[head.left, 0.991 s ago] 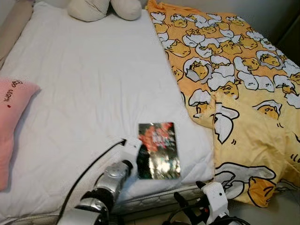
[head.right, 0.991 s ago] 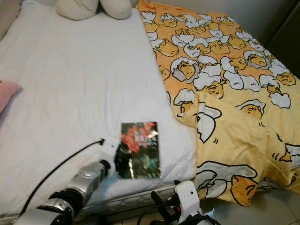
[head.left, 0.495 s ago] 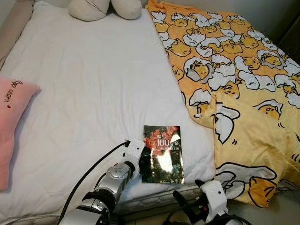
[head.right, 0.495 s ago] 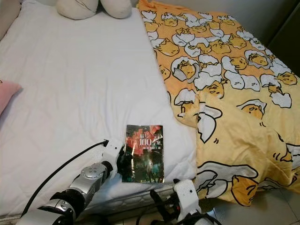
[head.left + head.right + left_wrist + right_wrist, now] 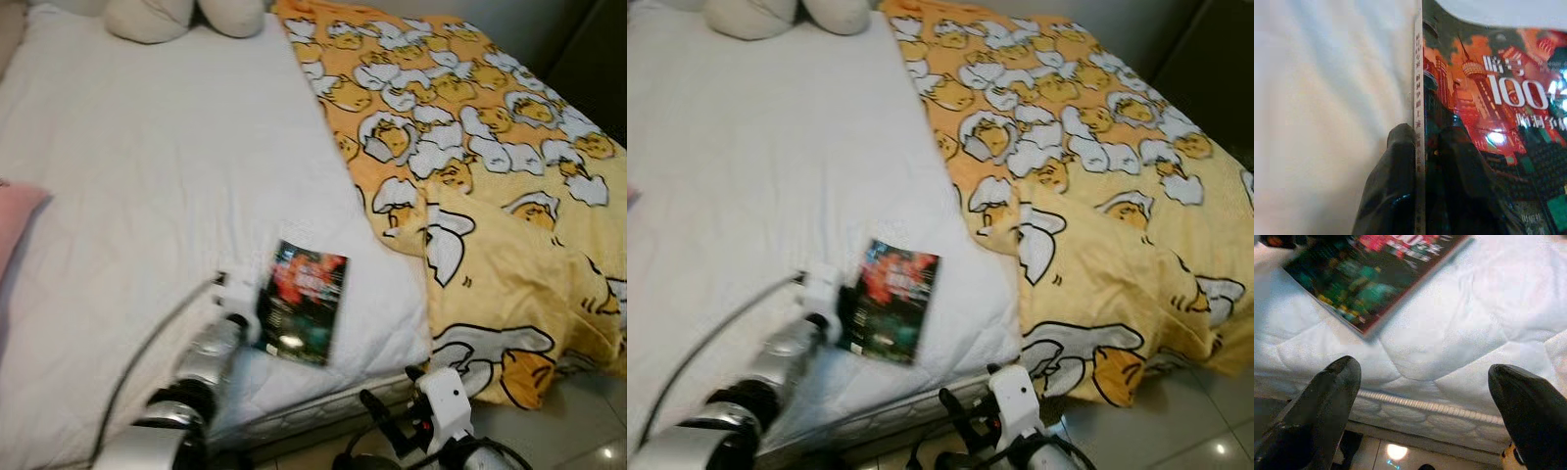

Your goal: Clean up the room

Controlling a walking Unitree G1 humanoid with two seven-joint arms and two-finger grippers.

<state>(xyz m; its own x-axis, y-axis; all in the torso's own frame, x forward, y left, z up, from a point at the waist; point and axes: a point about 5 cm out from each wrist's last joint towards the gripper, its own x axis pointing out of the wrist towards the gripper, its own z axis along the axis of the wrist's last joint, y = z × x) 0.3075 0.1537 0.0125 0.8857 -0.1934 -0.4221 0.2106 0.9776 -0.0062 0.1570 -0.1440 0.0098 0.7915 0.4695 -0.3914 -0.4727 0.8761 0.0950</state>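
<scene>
- Where the white quilted mattress (image 5: 147, 196) meets its near edge, a glossy paperback book (image 5: 302, 302) lies tilted, its dark cover printed with red and green city lights and large white numerals.
- The left gripper (image 5: 1418, 161) is closed on the book's spine: one black finger sits on the cover, the other (image 5: 1393, 176) against the sheet side, with the thin white spine edge pinched between them.
- From the head views the left arm's silver wrist (image 5: 211, 352) reaches up over the mattress edge, a black cable (image 5: 147, 343) looping off it across the sheet.
- The right gripper (image 5: 1425, 401) hangs low beside the bed's near edge with its two black fingers (image 5: 1327, 401) spread wide apart and nothing between them; the piped mattress seam and a shiny tiled floor (image 5: 1391, 453) show past it.
- A yellow-orange blanket (image 5: 470, 196), soft and rumpled and patterned with cartoon egg figures in white shells, covers the right side of the bed and drapes over the corner toward the floor.
- Two rounded cream cushions (image 5: 186, 15) rest at the far end of the mattress.
- A pink pillow (image 5: 15, 220) lies at the left edge of the bed.
</scene>
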